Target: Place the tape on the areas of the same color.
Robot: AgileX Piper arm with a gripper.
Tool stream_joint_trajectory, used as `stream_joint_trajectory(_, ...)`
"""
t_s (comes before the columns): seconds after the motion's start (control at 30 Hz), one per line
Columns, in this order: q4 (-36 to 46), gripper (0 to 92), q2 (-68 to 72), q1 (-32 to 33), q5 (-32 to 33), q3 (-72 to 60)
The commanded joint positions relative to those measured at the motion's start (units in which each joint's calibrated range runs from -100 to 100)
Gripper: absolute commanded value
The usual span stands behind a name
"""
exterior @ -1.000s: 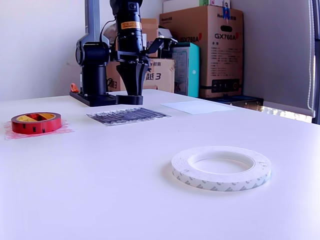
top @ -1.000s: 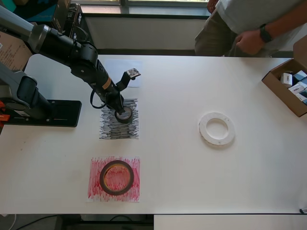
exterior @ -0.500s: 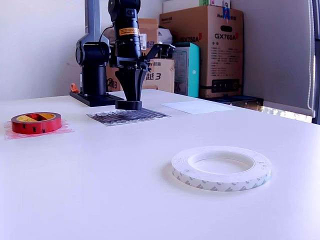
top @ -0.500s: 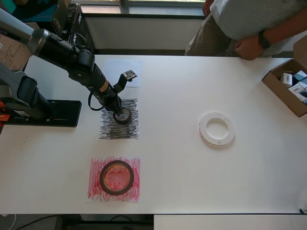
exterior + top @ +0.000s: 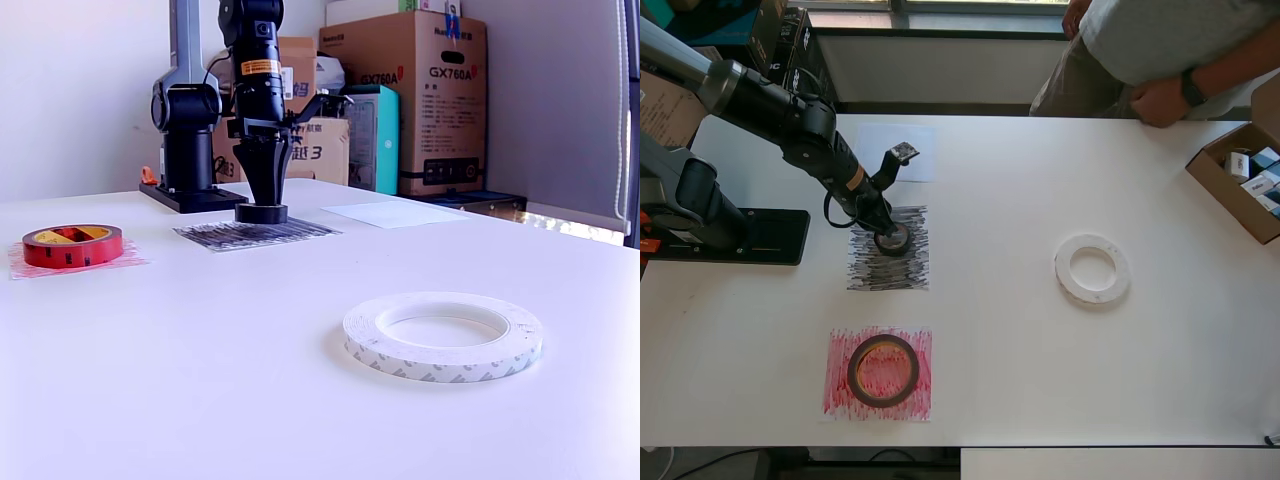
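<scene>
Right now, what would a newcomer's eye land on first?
The black robot arm's gripper pressing a small black tape roll onto the black-scribbled paper sheet. Then the red tape roll on the red-scribbled sheet, and the white tape ring on bare table.

The white table (image 5: 1040, 370) carries three paper sheets toward its left edge in the overhead view: a plain white sheet (image 5: 925, 140) by the far edge, a black-scribbled sheet (image 5: 888, 270) nearer the middle, and a red-scribbled sheet (image 5: 837, 395) close to the near edge. A white tape roll (image 5: 1092, 268) lies flat on bare tabletop toward the right edge, well apart from the sheets. An open cardboard box (image 5: 1215, 180) sits at the far right corner, and the arm's black base plate (image 5: 770, 237) rests by the left edge
</scene>
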Motion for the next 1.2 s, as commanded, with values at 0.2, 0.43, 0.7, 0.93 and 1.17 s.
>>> stream_joint_trajectory(0.2,0.63,25.4,0.18,-0.34,-1.13,-0.04)
stream_joint_trajectory(0.43,0.63,27.0,-0.56,0.45,-1.05,-0.31)
stream_joint_trajectory(0.7,0.71,27.0,-4.40,1.95,1.73,-2.04)
stream_joint_trajectory(0.93,2.07,27.0,-13.38,2.97,9.76,-3.68)
stream_joint_trajectory(1.17,24.64,26.7,-14.03,2.34,15.90,-28.39)
